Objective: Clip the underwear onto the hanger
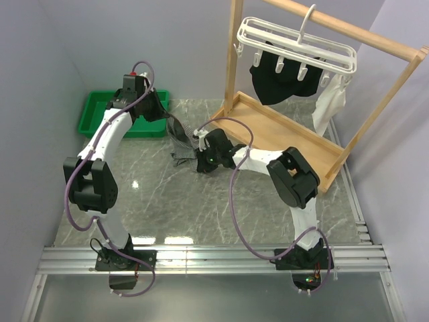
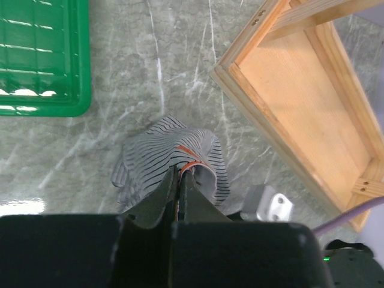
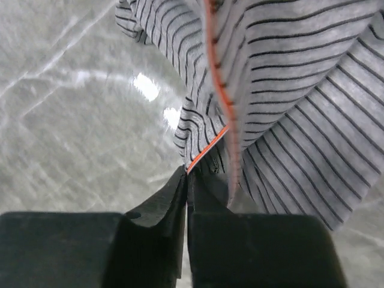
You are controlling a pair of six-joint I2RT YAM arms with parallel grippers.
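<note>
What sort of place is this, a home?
Probably a robot test booth, not a home: plain grey walls box in a marble-patterned table, with a wooden rack holding a white plastic clip hanger.

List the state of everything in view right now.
underwear: bunched, gripped by both hands, unclipped.
left hand: shut on the underwear.
right hand: shut on its orange-edged hem.
hanger: hooked on the wooden rack, holding a black garment and white cloth.

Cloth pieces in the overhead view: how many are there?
3: striped underwear over the table; a black garment and a white cloth hanging from the white hanger. Others may be hidden.
</note>
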